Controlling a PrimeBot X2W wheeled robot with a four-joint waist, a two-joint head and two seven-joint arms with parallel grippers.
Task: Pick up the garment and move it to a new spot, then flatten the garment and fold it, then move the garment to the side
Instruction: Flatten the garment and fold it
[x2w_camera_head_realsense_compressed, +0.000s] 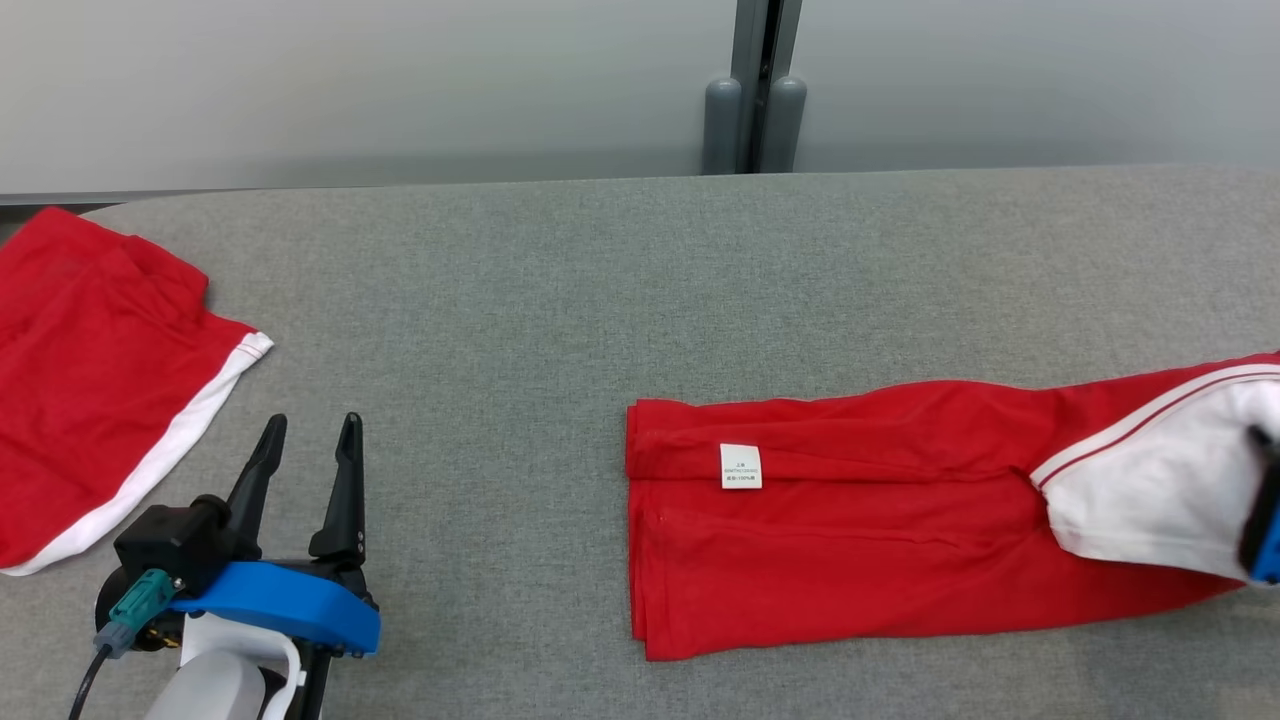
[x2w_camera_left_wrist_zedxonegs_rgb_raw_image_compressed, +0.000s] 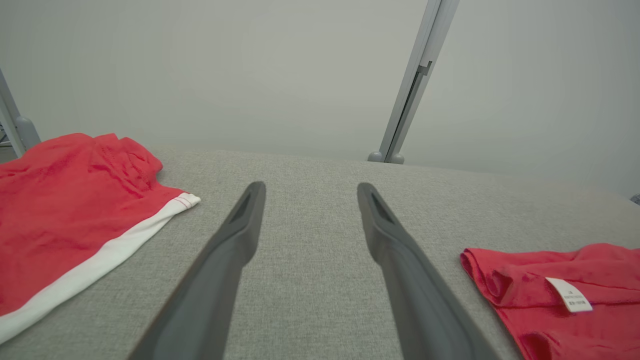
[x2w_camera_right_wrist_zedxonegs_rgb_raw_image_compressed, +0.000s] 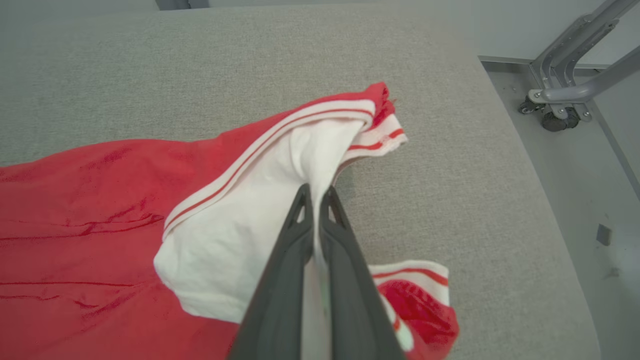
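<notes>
At the lower left, nearest the camera, the left tool (x2w_camera_head_realsense_compressed: 312, 422) is seen above the table (x2w_camera_head_realsense_compressed: 560, 300) with its fingers apart and nothing between them. The right tool (x2w_camera_right_wrist_zedxonegs_rgb_raw_image_compressed: 315, 190) is clamped on the white part (x2w_camera_right_wrist_zedxonegs_rgb_raw_image_compressed: 240, 235) of the red garment (x2w_camera_head_realsense_compressed: 850, 520), which is laid right of centre. Farther left, a second red garment (x2w_camera_head_realsense_compressed: 90, 380) is spread at the table's edge.

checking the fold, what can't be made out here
Print on the label: too small to read, head and left wrist views.
The right gripper: cut off by the head view's right edge.
The garment: sleeve end runs past that edge; in the right wrist view the fingers cover part.
The other red garment: cut by the head view's left edge.
</notes>
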